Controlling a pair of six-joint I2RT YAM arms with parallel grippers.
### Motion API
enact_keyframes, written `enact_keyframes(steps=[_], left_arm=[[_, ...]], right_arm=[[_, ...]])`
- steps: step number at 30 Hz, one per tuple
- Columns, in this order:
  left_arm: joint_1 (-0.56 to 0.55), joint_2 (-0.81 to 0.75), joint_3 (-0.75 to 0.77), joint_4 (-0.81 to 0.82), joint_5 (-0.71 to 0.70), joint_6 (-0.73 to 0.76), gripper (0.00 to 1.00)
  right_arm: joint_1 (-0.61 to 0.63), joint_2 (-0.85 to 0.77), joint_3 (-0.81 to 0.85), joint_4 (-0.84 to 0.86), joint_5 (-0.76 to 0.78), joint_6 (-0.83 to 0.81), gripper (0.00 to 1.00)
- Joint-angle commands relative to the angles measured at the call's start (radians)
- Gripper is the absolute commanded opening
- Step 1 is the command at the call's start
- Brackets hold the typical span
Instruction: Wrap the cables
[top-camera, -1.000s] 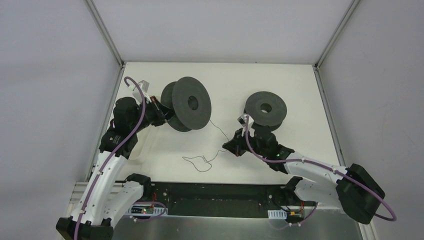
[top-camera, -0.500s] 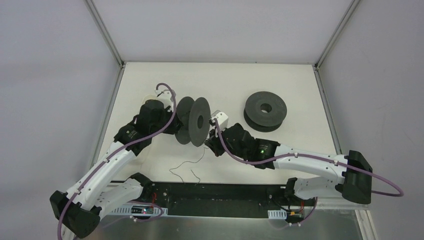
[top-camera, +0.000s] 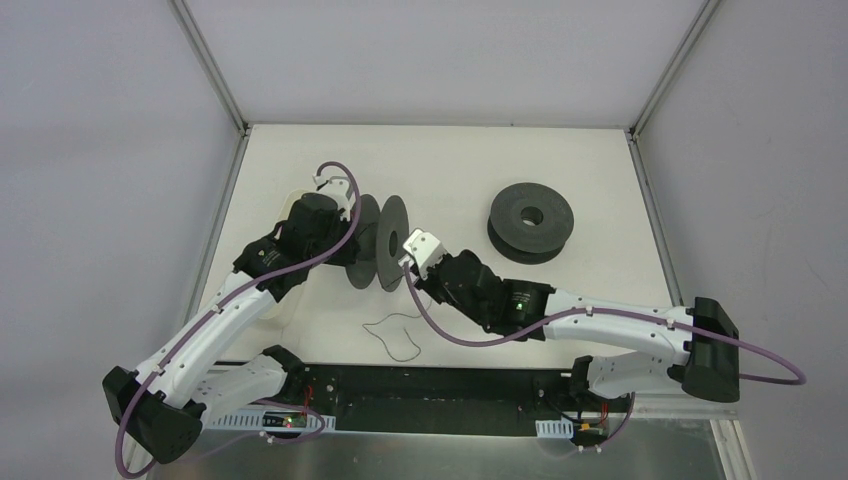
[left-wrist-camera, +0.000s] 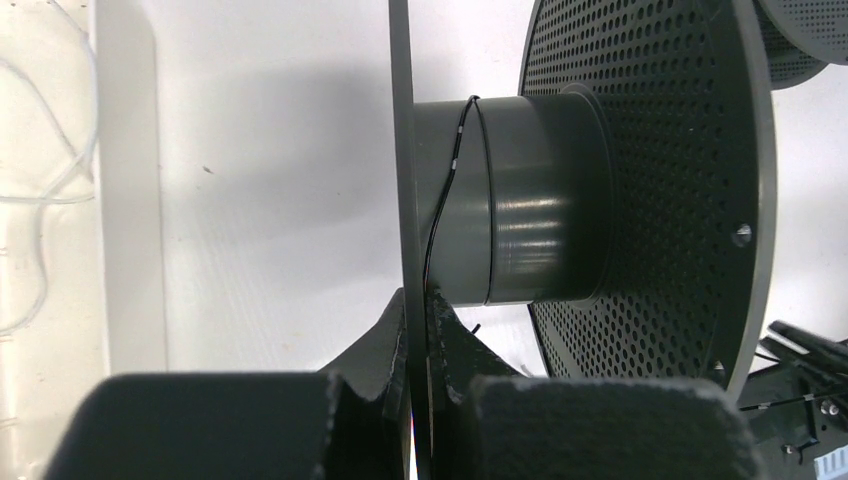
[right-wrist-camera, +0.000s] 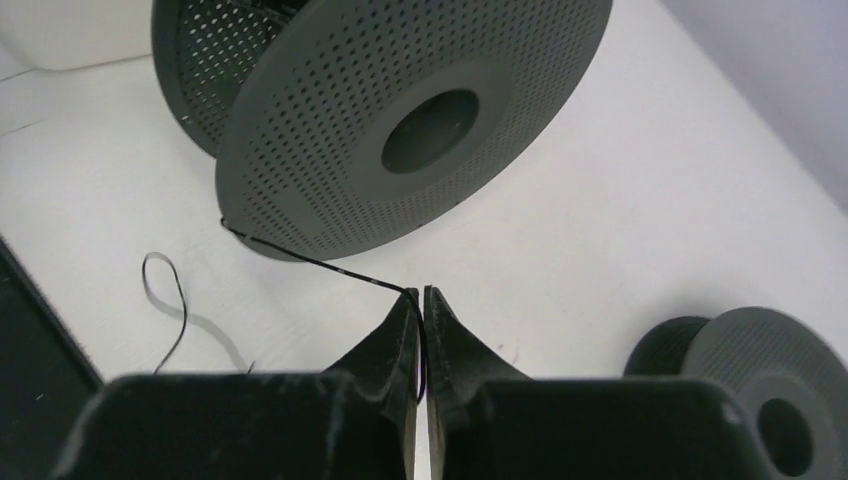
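A dark perforated spool (top-camera: 380, 245) stands on edge, left of centre. My left gripper (top-camera: 345, 240) is shut on its near flange (left-wrist-camera: 402, 150), one finger on each face, as the left wrist view (left-wrist-camera: 418, 300) shows. The thin black cable (left-wrist-camera: 455, 180) runs round the hub in about one turn. My right gripper (top-camera: 418, 282) is just right of the spool. In the right wrist view (right-wrist-camera: 422, 295) it is shut on the cable (right-wrist-camera: 310, 262), which runs taut from the flange edge to the fingertips. The cable's loose end curls on the table (top-camera: 395, 335), also visible in the right wrist view (right-wrist-camera: 170, 300).
A second dark spool (top-camera: 531, 222) lies flat at the back right, also seen in the right wrist view (right-wrist-camera: 760, 370). A white tray (left-wrist-camera: 60, 200) with clear strands sits left of the held spool. A black rail (top-camera: 430, 395) runs along the near edge.
The left arm has turned the spool edge-on and brought it nearer. The right gripper has moved left up to the spool with the cable. The loose tail on the table has shortened.
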Motion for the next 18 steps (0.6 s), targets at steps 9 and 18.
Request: enact_keyframes(steps=[9, 18], left_arm=[[-0.004, 0.000, 0.052, -0.091, 0.008, 0.106, 0.00], [-0.004, -0.019, 0.038, -0.113, 0.080, 0.155, 0.00]], right_arm=[[0.027, 0.059, 0.011, 0.354, 0.298, -0.300, 0.10], [0.027, 0.029, 0.003, 0.463, 0.308, -0.409, 0.07]])
